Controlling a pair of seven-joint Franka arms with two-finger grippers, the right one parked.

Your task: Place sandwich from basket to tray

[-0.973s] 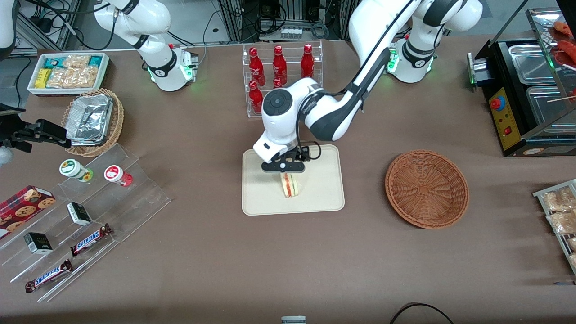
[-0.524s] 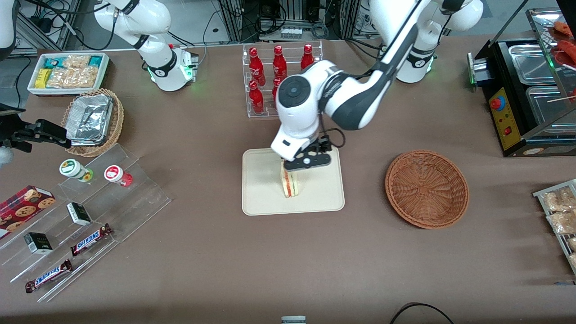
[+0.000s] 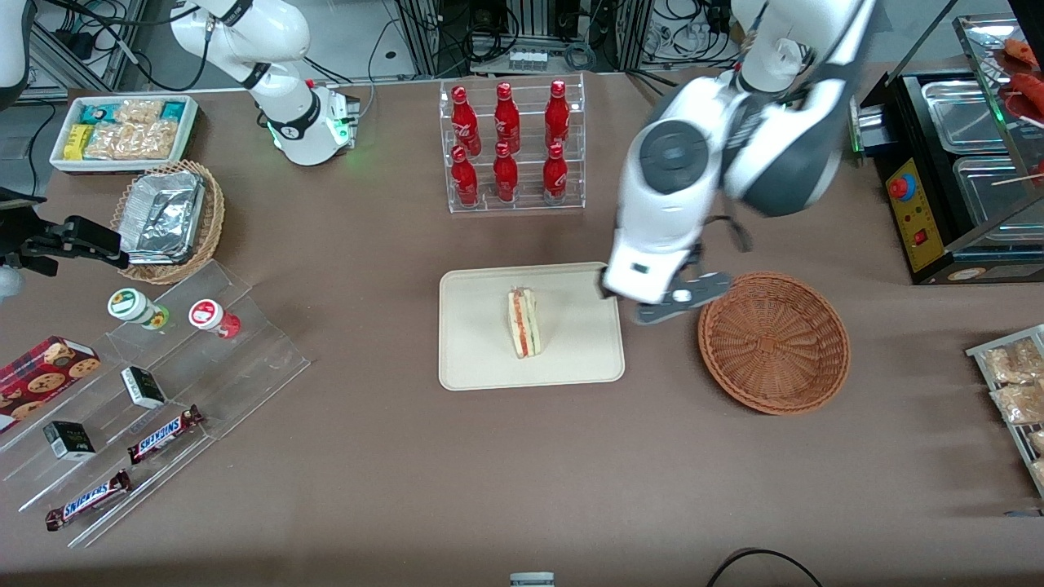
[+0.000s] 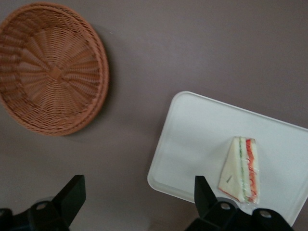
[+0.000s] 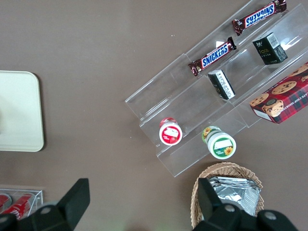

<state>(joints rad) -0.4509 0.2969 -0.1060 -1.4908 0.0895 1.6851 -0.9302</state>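
One sandwich (image 3: 524, 323) stood mid-tray (image 3: 473, 367), its job apparently done. My gripper (image 3: 681, 295) hung spread and empty between tray edge and basket (image 3: 773, 342).

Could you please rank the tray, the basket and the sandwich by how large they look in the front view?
1. Tray, largest.
2. Basket, somewhat smaller.
3. Sandwich, by far the smallest, standing on the tray.
The open gripper hangs between the tray and the basket.

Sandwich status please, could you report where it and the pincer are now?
Pincer open, empty, raised between tray and basket. Sandwich on tray, standing on edge, free of the fingers. Basket empty. Nothing in the way.
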